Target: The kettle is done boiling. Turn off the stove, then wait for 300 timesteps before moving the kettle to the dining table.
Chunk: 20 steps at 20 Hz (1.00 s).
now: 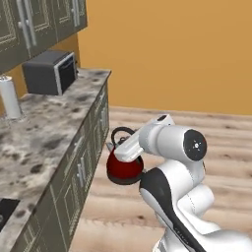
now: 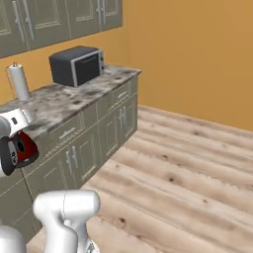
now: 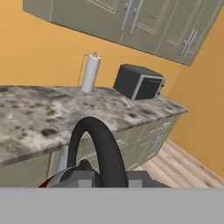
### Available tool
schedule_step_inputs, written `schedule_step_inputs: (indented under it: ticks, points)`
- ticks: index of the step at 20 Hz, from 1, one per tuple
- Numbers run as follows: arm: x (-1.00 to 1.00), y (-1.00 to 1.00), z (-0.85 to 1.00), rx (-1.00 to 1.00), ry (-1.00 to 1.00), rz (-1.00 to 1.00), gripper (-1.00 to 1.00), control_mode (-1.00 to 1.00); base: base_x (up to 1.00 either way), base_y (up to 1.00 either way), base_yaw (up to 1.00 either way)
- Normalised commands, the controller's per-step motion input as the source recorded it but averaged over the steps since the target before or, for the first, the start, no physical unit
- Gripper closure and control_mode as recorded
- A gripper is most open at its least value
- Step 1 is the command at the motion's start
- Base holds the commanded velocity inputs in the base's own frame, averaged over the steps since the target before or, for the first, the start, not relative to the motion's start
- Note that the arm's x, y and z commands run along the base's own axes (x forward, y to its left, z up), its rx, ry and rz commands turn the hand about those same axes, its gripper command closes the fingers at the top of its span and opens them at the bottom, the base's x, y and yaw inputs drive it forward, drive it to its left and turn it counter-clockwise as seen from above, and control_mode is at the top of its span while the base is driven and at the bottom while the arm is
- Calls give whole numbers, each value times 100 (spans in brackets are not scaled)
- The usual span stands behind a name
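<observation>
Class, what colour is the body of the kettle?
Red, clearest in the left base view: kettle.

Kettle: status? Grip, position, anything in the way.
Gripper shut on the kettle by its black handle. Kettle held off the floor beside the counter's cabinet fronts, not on any surface. Wood floor ahead open.

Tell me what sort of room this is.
A home kitchen, most likely: a speckled stone counter over cabinets, a microwave and paper towel roll on it, and a red kettle held in the hand.
</observation>
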Motion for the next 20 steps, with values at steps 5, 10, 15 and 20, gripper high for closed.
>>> schedule_step_inputs:
  ticks: [5, 10, 15, 20]
  points:
    - [0, 0, 0, 0, 0, 0, 100, 100, 36, -43, -48]
    - [0, 0, 0, 0, 0, 0, 100, 100, 47, -33, -44]
    - [0, 0, 0, 0, 0, 0, 100, 100, 77, -34, -33]
    - [0, 0, 0, 0, 0, 0, 100, 100, 87, -39, -27]
